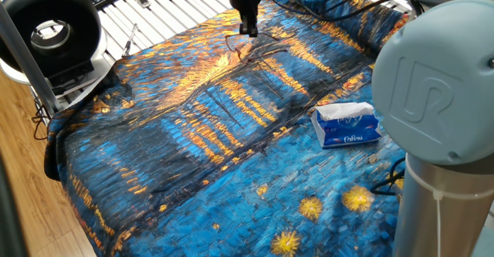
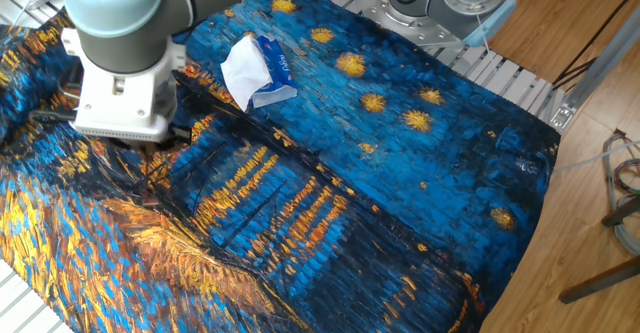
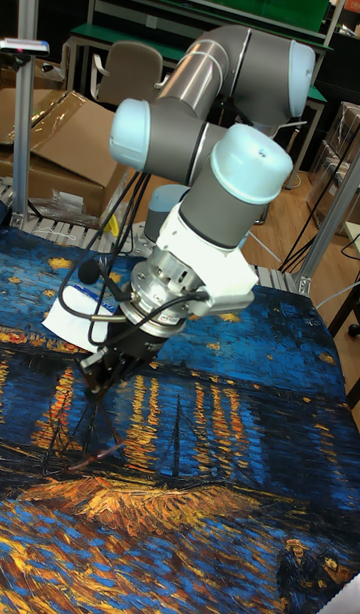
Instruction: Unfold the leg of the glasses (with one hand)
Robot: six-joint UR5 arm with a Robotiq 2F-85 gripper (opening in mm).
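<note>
Glasses (image 1: 238, 46), thin dark wire frame with slim temple arms, in the air above blue-and-orange painted cloth (image 1: 231, 133). Tool (image 1: 248, 32) seen just above them; closed. Risk judged: frame moved whole instead of leg swinging out, if lenses not pinned; thin wire bent if pulled hard.

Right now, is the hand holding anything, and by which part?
The hand seemingly pinches the glasses by one thin temple arm; contact too small to confirm.
</note>
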